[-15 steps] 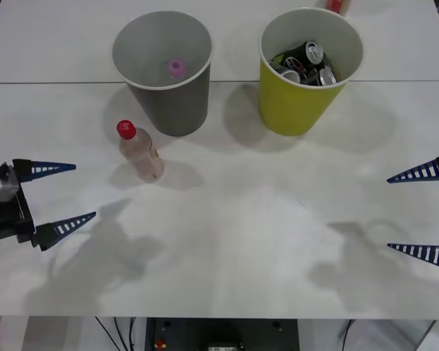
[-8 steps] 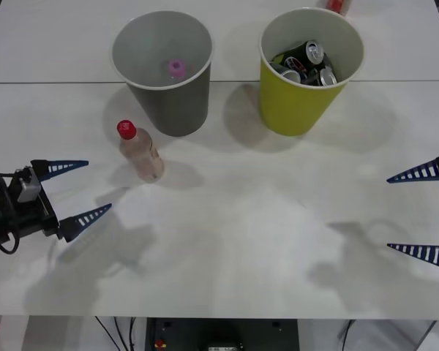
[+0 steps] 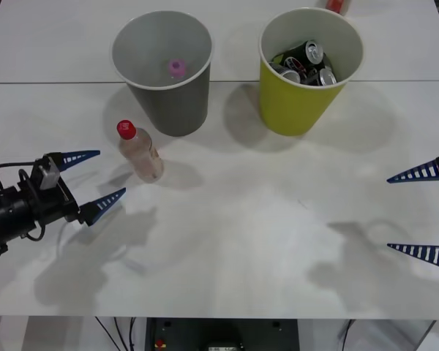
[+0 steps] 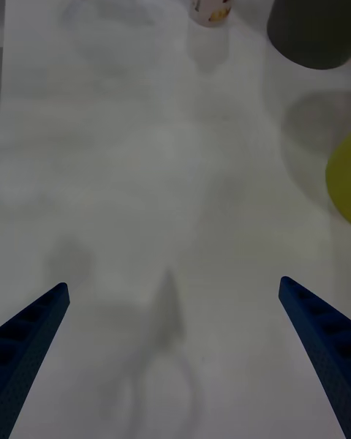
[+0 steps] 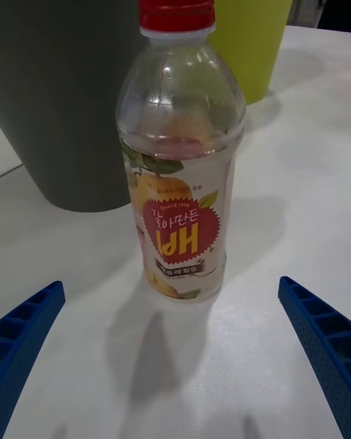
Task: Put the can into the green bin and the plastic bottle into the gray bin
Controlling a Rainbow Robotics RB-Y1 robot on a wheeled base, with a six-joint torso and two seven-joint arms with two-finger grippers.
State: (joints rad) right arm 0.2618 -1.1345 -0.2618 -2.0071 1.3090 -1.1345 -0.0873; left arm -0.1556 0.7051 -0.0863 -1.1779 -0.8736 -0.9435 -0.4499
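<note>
Fingers [image 3: 102, 207] of your left gripper [image 3: 92, 181] are spread wide with nothing between them, low over the counter [image 3: 249, 241], pointing toward three o'clock in the front view. In the left wrist view the two blue tips sit well apart, and the plastic bottle [image 5: 179, 146] stands centred ahead of the gap, not yet between them.

In the front view the plastic bottle [image 3: 140, 151] stands upright just beyond your fingertips, at about two o'clock from them, apart from the nearest tip. The gray bin [image 3: 163, 69] is close behind it at roughly one o'clock from the bottle, with a pink-capped bottle [image 3: 176, 69] already lying inside. The green bin [image 3: 309, 69] is farther off at about two o'clock and holds several cans [image 3: 307, 62].

Judging by the clear upper body, the bottle looks nearly empty, so expect it to be light, easy to tip and thin-walled enough to give under a hard squeeze. The smooth plastic and glossy label may slip. Take it across the labelled middle, where the body is straight, rather than at the tapering shoulder or the red cap [image 5: 177, 0].

Your right gripper [image 3: 423, 212] waits at the three o'clock edge of the front view, its fingers also wide and empty.
</note>
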